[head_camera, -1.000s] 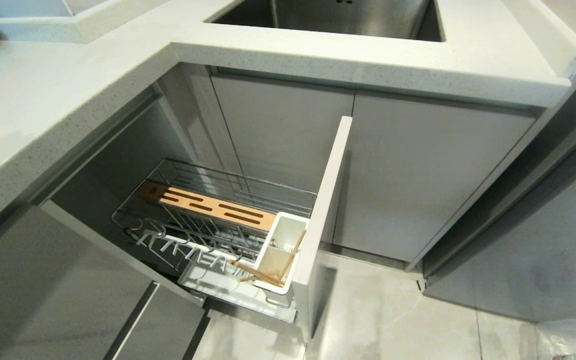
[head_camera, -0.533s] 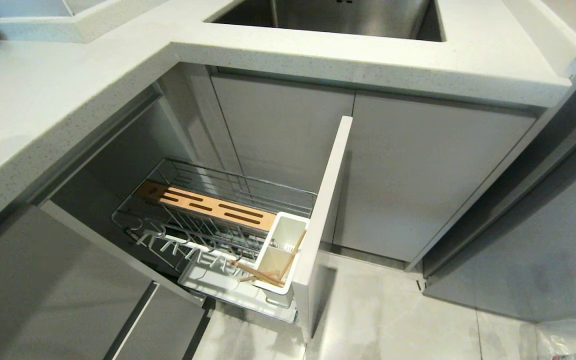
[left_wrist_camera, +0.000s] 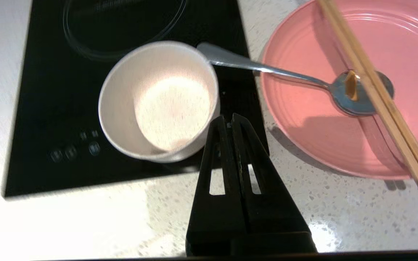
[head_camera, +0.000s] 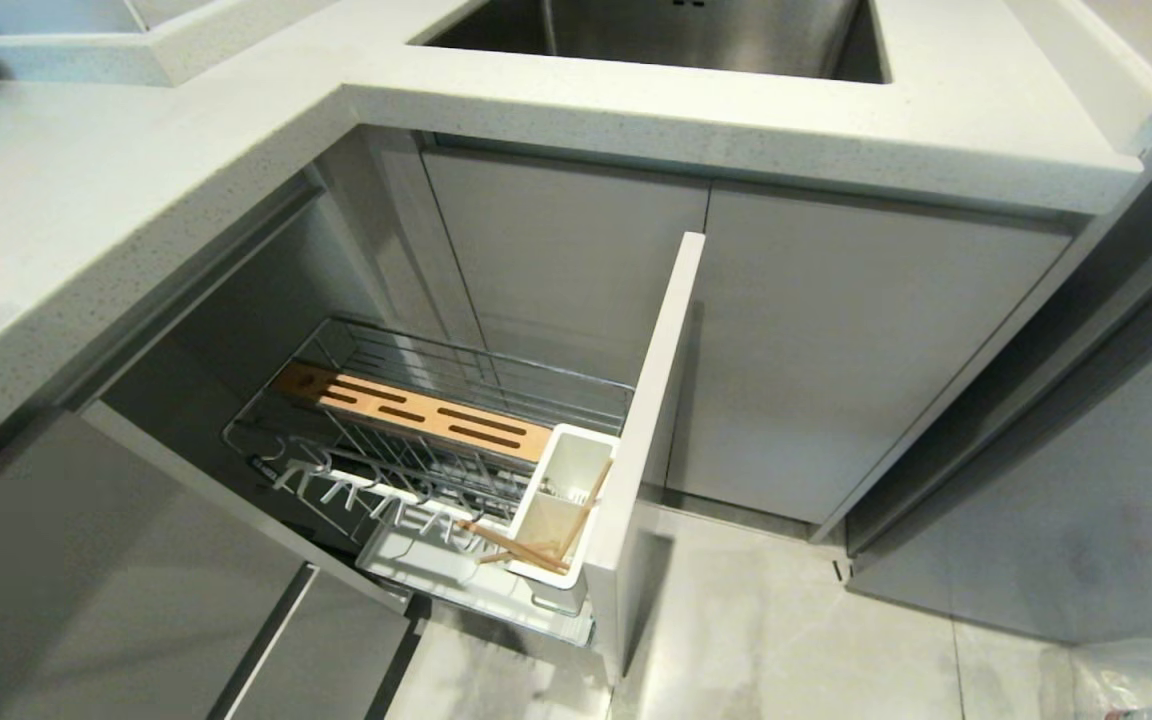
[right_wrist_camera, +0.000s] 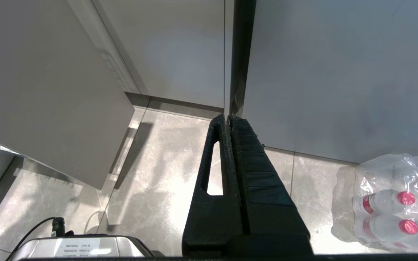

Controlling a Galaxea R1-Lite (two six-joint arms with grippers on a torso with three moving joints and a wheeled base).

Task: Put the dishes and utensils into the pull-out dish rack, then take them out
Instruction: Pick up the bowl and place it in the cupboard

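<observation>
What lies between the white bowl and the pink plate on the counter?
In the left wrist view, the metal spoon bridges them: its handle end sits by the white bowl, its bowl end rests in the pink plate. Under it lie black cooktop and speckled counter.

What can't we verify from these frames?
- Utensil cup contents, head view: its wall hides everything except the chopsticks poking out.
- Both arms: outside the head view; each end effector shows only in its own wrist view.
- Second chopstick pair, left wrist view: cut off at the top edge.
- Spoon bowl: partly covered by those chopsticks.
- Pink bowl: cropped by the frame's right edge.
</observation>
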